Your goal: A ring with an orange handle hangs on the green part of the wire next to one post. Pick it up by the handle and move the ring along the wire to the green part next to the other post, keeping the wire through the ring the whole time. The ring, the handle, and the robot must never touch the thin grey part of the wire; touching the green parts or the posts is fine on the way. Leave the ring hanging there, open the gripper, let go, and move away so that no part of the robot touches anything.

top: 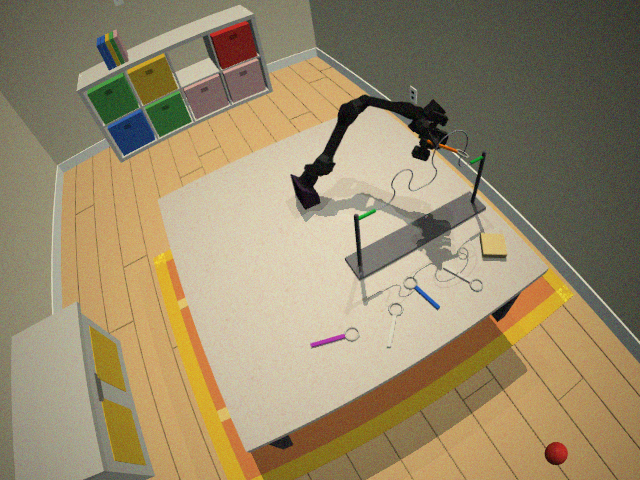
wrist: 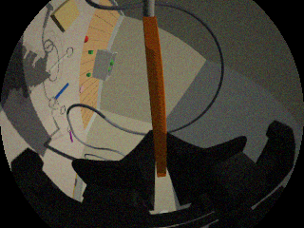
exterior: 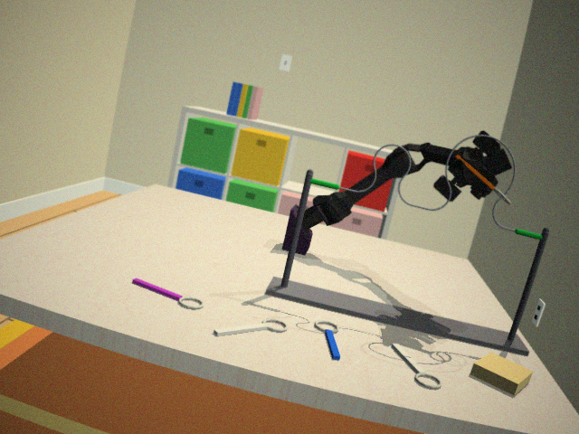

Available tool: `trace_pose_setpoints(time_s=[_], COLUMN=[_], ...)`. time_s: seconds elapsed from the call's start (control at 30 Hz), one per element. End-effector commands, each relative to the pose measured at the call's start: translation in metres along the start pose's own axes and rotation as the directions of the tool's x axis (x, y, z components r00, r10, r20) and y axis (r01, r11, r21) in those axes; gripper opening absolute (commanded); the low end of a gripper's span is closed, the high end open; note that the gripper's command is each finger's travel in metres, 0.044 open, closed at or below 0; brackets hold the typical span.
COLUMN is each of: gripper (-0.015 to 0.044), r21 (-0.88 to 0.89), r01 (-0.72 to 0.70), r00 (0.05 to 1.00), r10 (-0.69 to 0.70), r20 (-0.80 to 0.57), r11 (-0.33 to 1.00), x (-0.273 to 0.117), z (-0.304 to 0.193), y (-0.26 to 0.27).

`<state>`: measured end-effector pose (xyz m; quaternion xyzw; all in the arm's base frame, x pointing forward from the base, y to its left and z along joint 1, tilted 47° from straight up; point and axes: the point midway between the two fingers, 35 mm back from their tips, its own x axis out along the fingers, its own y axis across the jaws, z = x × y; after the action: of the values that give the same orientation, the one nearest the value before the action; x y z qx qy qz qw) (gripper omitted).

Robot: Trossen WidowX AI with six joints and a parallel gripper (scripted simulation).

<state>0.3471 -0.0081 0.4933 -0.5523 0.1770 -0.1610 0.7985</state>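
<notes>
My gripper (top: 432,144) (exterior: 471,174) (wrist: 155,133) is shut on the orange handle (top: 447,147) (exterior: 477,174) (wrist: 155,83) and holds it high in the air near the right post (top: 478,178) (exterior: 526,289). The small ring (top: 463,152) (exterior: 504,198) at the handle's end sits around the thin grey wire (top: 413,183) (exterior: 421,205), a short way above the green part (top: 476,160) (exterior: 528,232) by that post. I cannot tell whether the ring touches the wire. The other green part (top: 367,213) (exterior: 325,183) is by the left post (top: 357,248) (exterior: 294,229).
The posts stand on a dark base plate (top: 392,248) (exterior: 336,301). Loose rings lie in front of it with purple (top: 328,340) (exterior: 154,288), white (top: 391,328) (exterior: 238,330), blue (top: 427,297) (exterior: 332,343) and grey (top: 457,274) (exterior: 405,358) handles. A tan block (top: 493,244) (exterior: 500,372) lies by the right post.
</notes>
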Motion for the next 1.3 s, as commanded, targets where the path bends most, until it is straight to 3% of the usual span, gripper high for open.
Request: trace_pose_setpoints(time_s=[0.0,1.27], gripper=[-0.015,-0.015], r21=[-0.008,0.334], r01=[-0.004,-0.173], r00=[1.0,0.985], r10=[0.004,0.171], r20=[0.002,0.035], r11=[1.0,0.927], x=[0.001,0.0003], z=[0.0015,0.0036], y=[-0.0022,0.0029])
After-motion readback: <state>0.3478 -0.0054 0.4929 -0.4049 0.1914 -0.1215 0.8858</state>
